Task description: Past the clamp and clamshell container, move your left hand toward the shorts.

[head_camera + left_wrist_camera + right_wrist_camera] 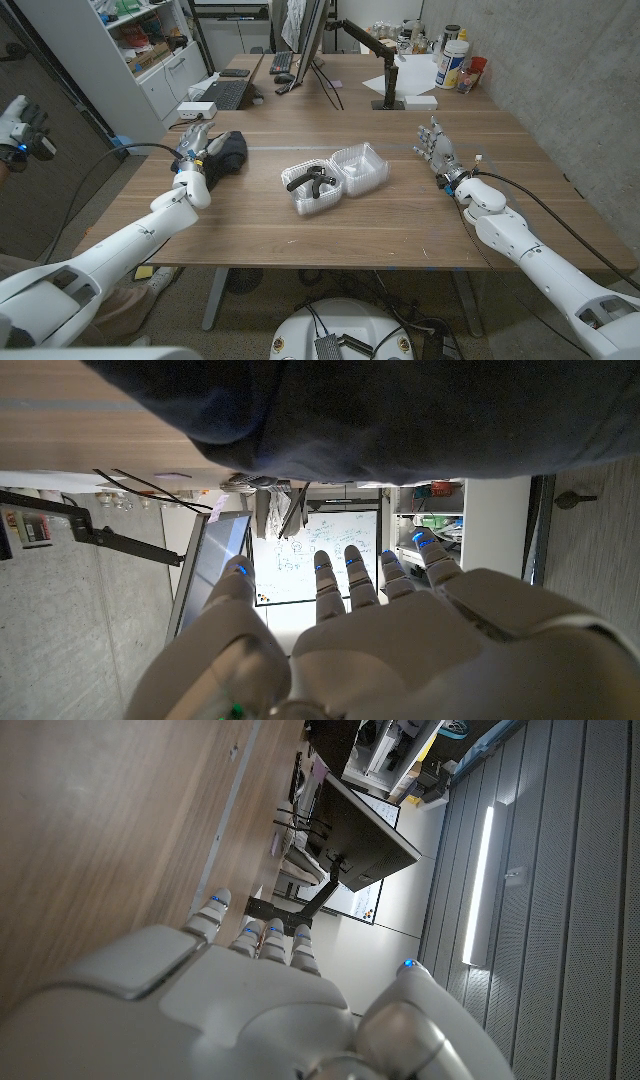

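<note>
Dark navy shorts (228, 152) lie bunched at the table's left side. My left hand (196, 149) hovers right beside them with its fingers spread and nothing in it. In the left wrist view the shorts (400, 410) loom close beyond my left hand (380, 630). A clear clamshell container (345, 172) lies open at mid-table, with a black clamp (310, 185) in its left half. My right hand (438, 150) stands open at the right side of the table, holding nothing; the right wrist view shows this right hand (250, 1000) above bare wood.
A keyboard (225, 95), monitor (312, 40) and a monitor arm (370, 40) stand at the back. Bottles and jars (452, 60) cluster at the back right. A person's gloved hand (22, 125) shows at the left edge. A grey wall (570, 80) runs along the right.
</note>
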`<state>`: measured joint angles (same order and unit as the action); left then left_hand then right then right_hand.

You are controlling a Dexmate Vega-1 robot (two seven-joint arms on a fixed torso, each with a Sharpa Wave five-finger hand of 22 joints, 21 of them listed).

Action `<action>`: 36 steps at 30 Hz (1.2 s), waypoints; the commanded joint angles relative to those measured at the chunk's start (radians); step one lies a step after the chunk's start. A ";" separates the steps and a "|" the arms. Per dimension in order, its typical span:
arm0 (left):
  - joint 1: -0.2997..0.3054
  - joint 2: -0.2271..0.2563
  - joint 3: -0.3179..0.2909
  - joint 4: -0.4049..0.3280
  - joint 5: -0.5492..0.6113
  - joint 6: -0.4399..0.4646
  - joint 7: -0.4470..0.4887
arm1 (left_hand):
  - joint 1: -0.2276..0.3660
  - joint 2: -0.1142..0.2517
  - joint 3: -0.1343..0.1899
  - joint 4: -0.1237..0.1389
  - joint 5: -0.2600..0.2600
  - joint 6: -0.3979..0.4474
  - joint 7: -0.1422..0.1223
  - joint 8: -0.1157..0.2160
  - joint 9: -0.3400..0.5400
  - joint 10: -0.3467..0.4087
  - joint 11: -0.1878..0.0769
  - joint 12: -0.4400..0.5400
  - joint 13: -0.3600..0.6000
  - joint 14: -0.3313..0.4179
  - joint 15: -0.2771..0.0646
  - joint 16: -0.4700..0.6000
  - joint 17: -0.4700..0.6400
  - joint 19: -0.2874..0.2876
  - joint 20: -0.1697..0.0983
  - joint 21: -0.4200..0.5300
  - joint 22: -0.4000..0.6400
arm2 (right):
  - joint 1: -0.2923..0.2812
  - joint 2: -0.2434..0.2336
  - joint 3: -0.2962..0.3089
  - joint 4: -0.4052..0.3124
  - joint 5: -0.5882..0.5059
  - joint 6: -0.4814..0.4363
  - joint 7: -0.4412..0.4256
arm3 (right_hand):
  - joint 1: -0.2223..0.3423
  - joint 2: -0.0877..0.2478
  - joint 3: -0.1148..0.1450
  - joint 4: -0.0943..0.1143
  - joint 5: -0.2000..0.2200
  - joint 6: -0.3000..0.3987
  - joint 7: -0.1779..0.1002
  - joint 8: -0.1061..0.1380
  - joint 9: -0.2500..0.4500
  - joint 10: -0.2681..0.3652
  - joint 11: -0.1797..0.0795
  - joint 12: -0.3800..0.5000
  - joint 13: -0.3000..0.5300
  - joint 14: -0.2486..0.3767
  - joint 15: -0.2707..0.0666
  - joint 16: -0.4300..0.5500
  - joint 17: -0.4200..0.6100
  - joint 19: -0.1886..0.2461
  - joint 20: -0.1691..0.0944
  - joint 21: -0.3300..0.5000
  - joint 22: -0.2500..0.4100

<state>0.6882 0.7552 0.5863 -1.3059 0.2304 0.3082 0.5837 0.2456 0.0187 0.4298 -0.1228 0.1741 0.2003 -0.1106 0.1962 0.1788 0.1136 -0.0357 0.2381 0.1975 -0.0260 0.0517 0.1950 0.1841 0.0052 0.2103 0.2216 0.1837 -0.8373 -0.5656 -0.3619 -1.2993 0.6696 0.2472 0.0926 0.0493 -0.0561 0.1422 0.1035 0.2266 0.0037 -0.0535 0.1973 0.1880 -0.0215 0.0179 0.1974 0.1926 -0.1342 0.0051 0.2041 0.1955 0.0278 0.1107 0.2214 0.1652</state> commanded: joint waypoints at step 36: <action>-0.121 -0.057 0.101 0.138 0.049 -0.038 -0.054 | -0.015 0.005 -0.001 0.002 0.002 0.015 0.001 -0.002 0.006 0.018 -0.002 0.000 0.005 0.005 0.001 0.000 0.001 0.015 0.005 -0.003 0.002 | 0.008 -0.010 0.002 0.015 0.001 0.004 0.021 | 0.009 0.013 -0.005 -0.004 -0.002 0.010 -0.009 0.005 0.003 0.000 -0.002 0.005 0.003 -0.006 -0.005 -0.002 0.002 0.003 0.010 -0.015 0.005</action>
<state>0.5976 0.7130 0.6642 -1.2046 0.2675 0.2897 0.5382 0.2354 0.0205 0.4299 -0.1227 0.1741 0.2074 -0.1107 0.1962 0.1788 0.1174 -0.0395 0.2381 0.1975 -0.0260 0.0518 0.1951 0.1838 0.0143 0.2128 0.2216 0.1837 -0.8292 -0.5700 -0.3614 -1.2834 0.6743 0.2500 0.1140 0.0546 -0.0508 0.1395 0.1008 0.2266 0.0091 -0.0590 0.1973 0.1880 -0.0216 0.0180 0.1974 0.1926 -0.1341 0.0052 0.2041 0.1955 0.0277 0.1107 0.2107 0.1652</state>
